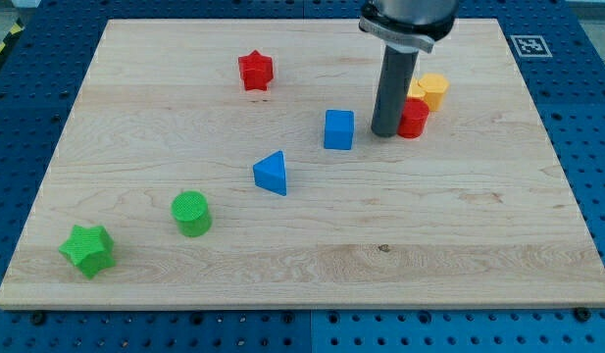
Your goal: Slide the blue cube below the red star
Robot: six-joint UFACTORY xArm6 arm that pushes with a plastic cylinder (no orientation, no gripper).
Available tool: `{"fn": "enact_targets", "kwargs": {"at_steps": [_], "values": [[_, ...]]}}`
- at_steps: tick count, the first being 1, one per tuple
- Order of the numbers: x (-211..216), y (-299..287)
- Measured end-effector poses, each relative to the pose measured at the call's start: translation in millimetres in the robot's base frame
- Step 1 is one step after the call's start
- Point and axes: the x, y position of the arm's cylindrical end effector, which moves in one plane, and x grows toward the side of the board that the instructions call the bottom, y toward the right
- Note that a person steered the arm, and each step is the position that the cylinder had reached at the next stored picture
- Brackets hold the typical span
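Blue cube (338, 129) sits near the middle of the wooden board (459, 255), at about four o'clock from the red star (255, 71) and well apart from it. My tip (385, 132) stands just beside the cube at its three o'clock; it is a bare rod holding nothing. At the tip's three o'clock a red cylinder (414, 120) sits close against the rod, with a yellow block (431, 90) behind. A blue triangular block (272, 174) lies at the cube's eight o'clock.

bright, even overhead light, sharp focus, only short soft shadows under blocks.
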Motion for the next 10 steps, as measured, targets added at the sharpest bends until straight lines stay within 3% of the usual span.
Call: {"fn": "enact_targets", "kwargs": {"at_steps": [2,5,7,8,10], "values": [[5.6,-17.7],[15.7,-96.0],[19.4,-59.2],[-0.1,-43.5],[-0.5,-79.1]]}}
